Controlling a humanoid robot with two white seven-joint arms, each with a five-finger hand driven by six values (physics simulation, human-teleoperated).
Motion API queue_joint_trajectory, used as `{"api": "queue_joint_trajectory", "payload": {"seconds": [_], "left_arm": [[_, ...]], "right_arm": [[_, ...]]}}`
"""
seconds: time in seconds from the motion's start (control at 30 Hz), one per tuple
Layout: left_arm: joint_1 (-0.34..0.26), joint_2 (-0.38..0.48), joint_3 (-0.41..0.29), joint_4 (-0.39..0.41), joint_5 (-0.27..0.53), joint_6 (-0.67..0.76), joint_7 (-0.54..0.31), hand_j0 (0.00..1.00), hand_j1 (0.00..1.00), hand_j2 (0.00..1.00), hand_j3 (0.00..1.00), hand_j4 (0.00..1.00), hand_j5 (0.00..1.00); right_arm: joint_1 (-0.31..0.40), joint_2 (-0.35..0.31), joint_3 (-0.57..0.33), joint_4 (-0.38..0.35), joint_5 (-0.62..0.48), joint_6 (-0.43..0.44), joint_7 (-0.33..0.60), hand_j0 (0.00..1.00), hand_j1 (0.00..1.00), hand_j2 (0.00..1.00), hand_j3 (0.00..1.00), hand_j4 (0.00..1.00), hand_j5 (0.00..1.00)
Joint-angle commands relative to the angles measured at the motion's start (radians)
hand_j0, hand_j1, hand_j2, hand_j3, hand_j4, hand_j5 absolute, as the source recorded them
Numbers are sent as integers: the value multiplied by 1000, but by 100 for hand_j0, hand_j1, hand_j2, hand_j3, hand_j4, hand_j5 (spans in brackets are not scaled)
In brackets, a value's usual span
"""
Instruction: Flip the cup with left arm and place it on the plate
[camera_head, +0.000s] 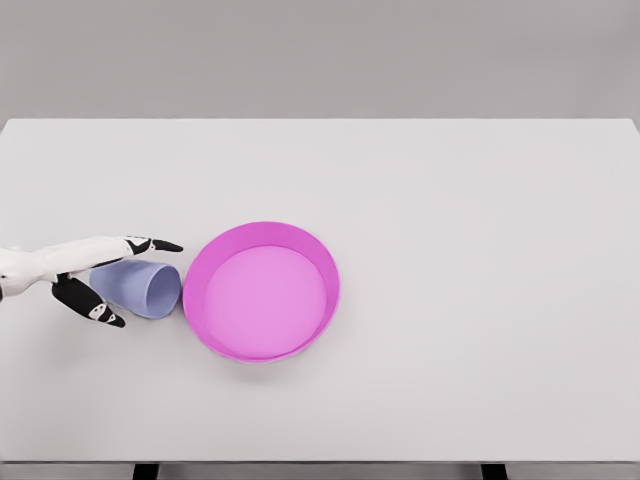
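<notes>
The white surface (450, 200) stands before a grey wall. The lilac cup (145, 288) lies on its side, mouth toward 3 o'clock, just beside the pink plate (325, 270) at the plate's 9 o'clock. The left hand (85, 270) brackets it, fingers apart, contact unclear. Wide free room lies toward 3 o'clock.
</notes>
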Motion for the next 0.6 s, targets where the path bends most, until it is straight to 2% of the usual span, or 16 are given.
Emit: {"api": "queue_joint_trajectory", "payload": {"seconds": [0.0, 0.07, 0.17, 0.23, 0.3, 0.57], "left_arm": [[0, 2, 0, -2, 5, 1, 0, 99, 99, 99, 99, 99, 99], [0, 0, 0, -2, 5, 1, 0, 99, 99, 99, 99, 99, 99], [0, 0, 0, -2, 7, 1, 0, 81, 81, 81, 81, 81, 81], [0, 0, -2, -2, 7, 1, -1, 75, 75, 75, 75, 75, 75], [18, 0, 1, -3, 5, 1, -1, 73, 73, 73, 73, 73, 73], [21, 6, 1, -3, 13, 22, -3, 67, 67, 67, 67, 67, 67]], "right_arm": [[2, 0, 0, 0, 0, 0, 0, 100, 100, 100, 100, 100, 100], [0, 0, 0, 0, 0, 0, 0, 100, 100, 100, 100, 100, 100], [0, 0, 0, 0, 0, 0, 0, 100, 100, 100, 100, 100, 100], [0, 0, 0, 0, 0, 0, 0, 100, 100, 100, 100, 100, 100], [0, 0, 0, 0, 0, 0, 0, 100, 100, 100, 100, 100, 100], [2, 0, 0, 0, 0, 0, 0, 100, 100, 100, 100, 100, 100]]}}
